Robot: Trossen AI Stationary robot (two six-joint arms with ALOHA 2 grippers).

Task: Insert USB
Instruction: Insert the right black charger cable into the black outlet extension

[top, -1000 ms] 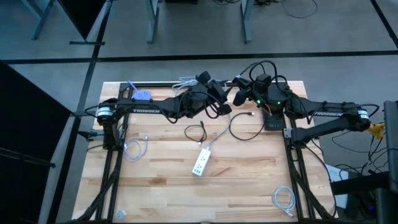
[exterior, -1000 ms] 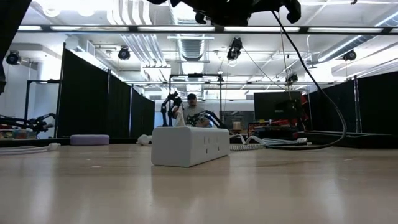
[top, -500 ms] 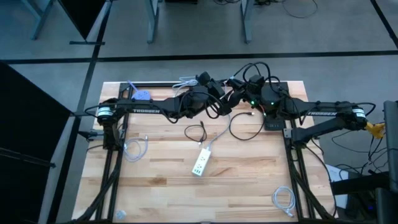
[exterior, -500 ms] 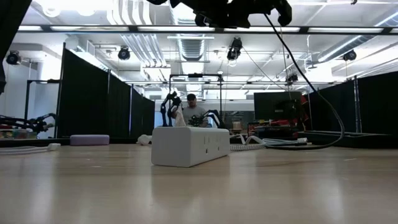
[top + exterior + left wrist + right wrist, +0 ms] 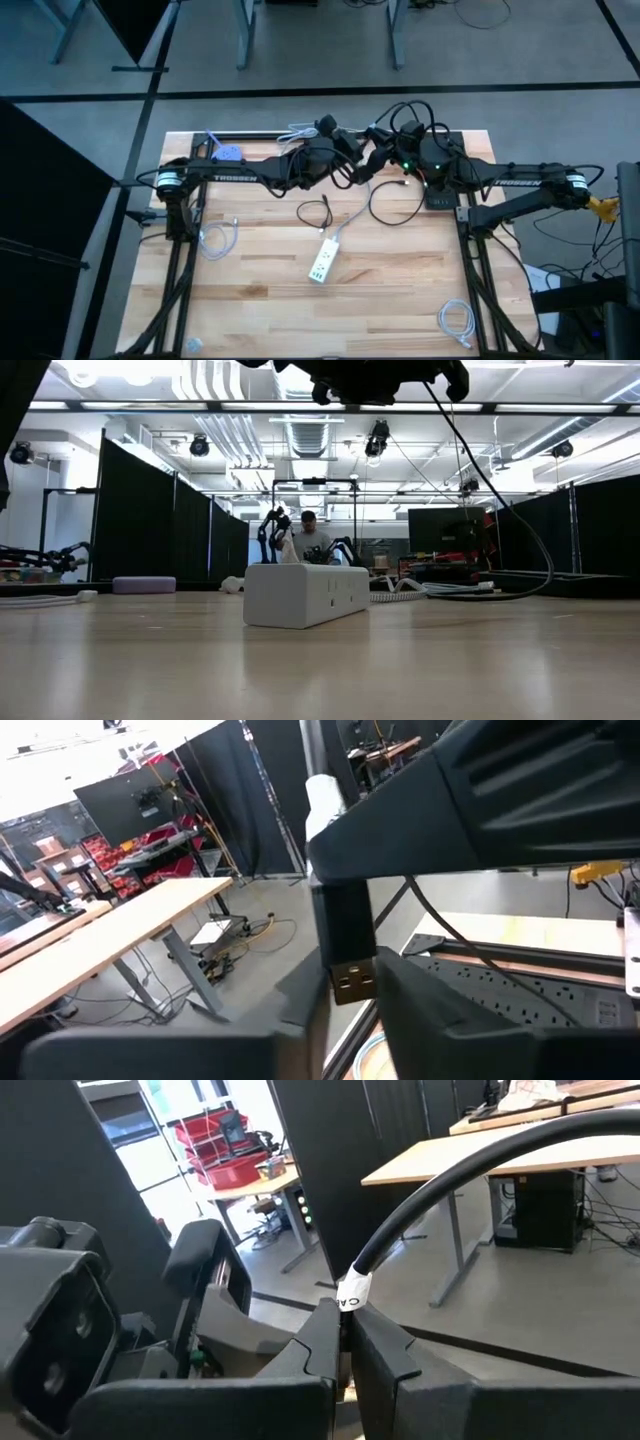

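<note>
Both arms are raised over the far middle of the table, and their grippers meet there. My left gripper is shut on a black USB plug with a metal end. My right gripper is shut on that plug's black cable, which carries a white label. The cable hangs in a loop down to the table. The white power strip lies flat on the table, nearer than both grippers. My left gripper has the USB plug between its two fingers at the metal end. The plug is lifted clear of the table and its black body stands out past the fingertips. My right gripper pinches the black cable just behind the white label between its two fingertips. The cable arches away from the hold in a curve, well above the table.
A black coiled cable lies left of the strip's white cord. White cable bundles lie at the left and the near right. A purple object sits far left, a black box right. A person sits in the room beyond.
My right gripper has moved toward the table's left until it meets my left gripper and the plug. The cable's loop has swung along with it. My left gripper has stayed where it was.
</note>
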